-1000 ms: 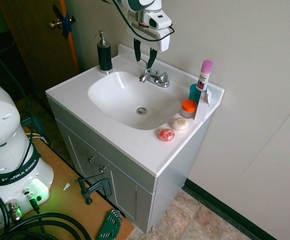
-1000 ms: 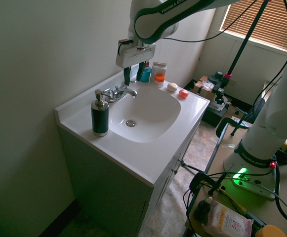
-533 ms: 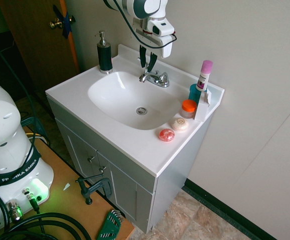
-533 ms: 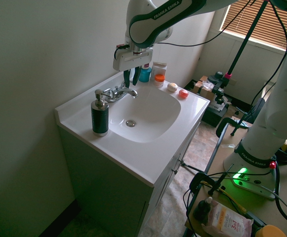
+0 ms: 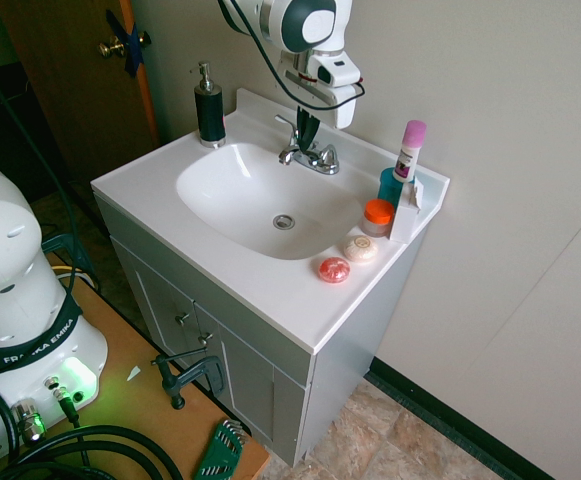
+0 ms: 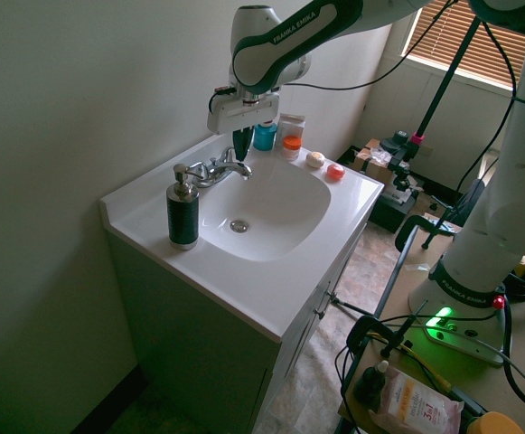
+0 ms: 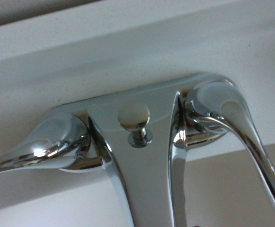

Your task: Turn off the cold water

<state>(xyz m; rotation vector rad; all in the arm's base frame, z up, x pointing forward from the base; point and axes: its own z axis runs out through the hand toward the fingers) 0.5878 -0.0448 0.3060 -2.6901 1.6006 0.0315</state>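
From my first ext cam, L to R: soap dispenser (image 5: 209, 106) at the sink's (image 5: 150, 180) 10 o'clock, then the faucet at 12. My gripper (image 5: 308, 131) points straight down over it, fingers pressed together, pinching nothing I can see. The cold water lever (image 5: 328, 156) sits just at the gripper's 4 o'clock, R of the spout (image 5: 292, 155); can't tell if they touch. Toiletries crowd the counter at 3: orange-lid jar (image 5: 377, 215), pink-cap bottle (image 5: 408, 150).

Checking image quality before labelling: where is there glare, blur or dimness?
Wrist view: sharp enough, bright glare spots on the chrome faucet. First exterior view: evenly lit, clear. Second exterior view: dimmer, greenish, with the wall side of the vanity in shadow.
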